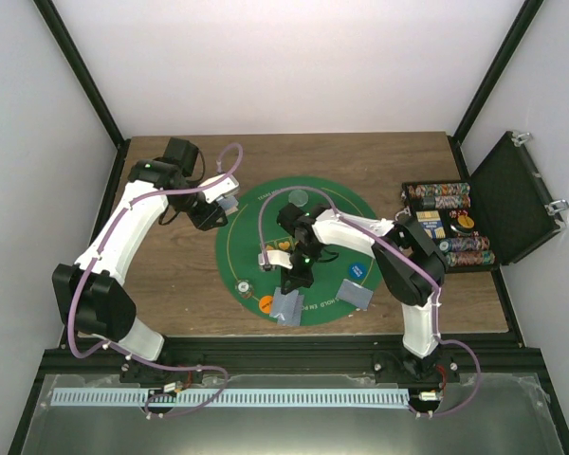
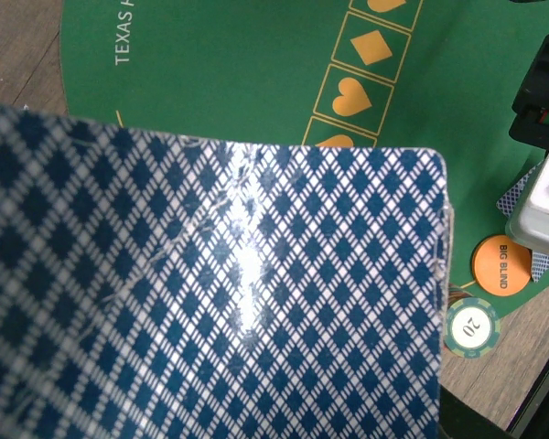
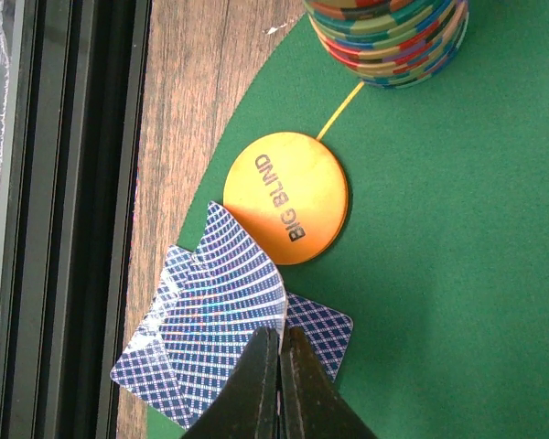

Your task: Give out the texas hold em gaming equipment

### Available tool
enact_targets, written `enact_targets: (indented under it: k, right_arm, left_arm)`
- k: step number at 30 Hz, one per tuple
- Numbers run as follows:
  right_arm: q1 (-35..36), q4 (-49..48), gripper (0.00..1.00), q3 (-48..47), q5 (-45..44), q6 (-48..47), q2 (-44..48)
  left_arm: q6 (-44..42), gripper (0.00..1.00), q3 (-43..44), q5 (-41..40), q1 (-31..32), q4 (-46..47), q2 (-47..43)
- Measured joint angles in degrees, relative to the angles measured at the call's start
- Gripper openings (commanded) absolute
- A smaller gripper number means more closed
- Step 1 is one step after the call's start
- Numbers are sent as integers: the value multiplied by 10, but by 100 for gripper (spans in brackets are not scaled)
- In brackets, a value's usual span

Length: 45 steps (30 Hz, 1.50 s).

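My right gripper point(image 3: 280, 337) point(image 1: 292, 284) is shut on the edge of a blue-checked playing card point(image 3: 224, 293), which bends upward. The card hangs just over other cards point(image 3: 325, 329) lying face down at the near rim of the green mat point(image 1: 256, 237). An orange "BIG BLIND" disc point(image 3: 288, 197) point(image 1: 266, 303) lies beside them, with a stack of chips point(image 3: 389, 37) point(image 1: 242, 285) past it. My left gripper point(image 1: 224, 203) holds a deck of cards point(image 2: 238, 302) over the mat's left edge. The deck fills the left wrist view and hides the fingers.
A blue disc point(image 1: 358, 270) and one more face-down card point(image 1: 357, 295) lie on the mat's right side, and a clear disc point(image 1: 299, 197) at its far edge. An open black case point(image 1: 455, 227) with rows of chips stands at the right. A black rail point(image 3: 64, 219) borders the table's near edge.
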<state>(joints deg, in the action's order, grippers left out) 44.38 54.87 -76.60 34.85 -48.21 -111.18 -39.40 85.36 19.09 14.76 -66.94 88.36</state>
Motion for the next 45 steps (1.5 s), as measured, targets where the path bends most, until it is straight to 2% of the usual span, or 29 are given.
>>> enact_targets:
  k: [22, 25, 27, 30, 38, 42, 45]
  right_arm:
    - [1, -27, 2, 53, 10, -11, 4]
    - [1, -33, 13, 53, 8, -9, 4]
    - [1, -41, 24, 53, 2, -7, 4]
    - [1, -54, 36, 55, -9, -3, 7]
    - [1, -89, 46, 56, -22, 21, 55]
    - [-7, -135, 66, 62, -22, 61, 120]
    - [-41, -193, 84, 65, 10, 144, 173]
  left_arm:
    - [0, 45, 0, 0, 0, 0, 0]
    - [0, 45, 0, 0, 0, 0, 0]
    - [0, 45, 0, 0, 0, 0, 0]
    - [0, 45, 0, 0, 0, 0, 0]
    - [0, 45, 0, 0, 0, 0, 0]
    - [0, 46, 0, 0, 0, 0, 0]
    - [-2, 46, 0, 0, 0, -1, 0]
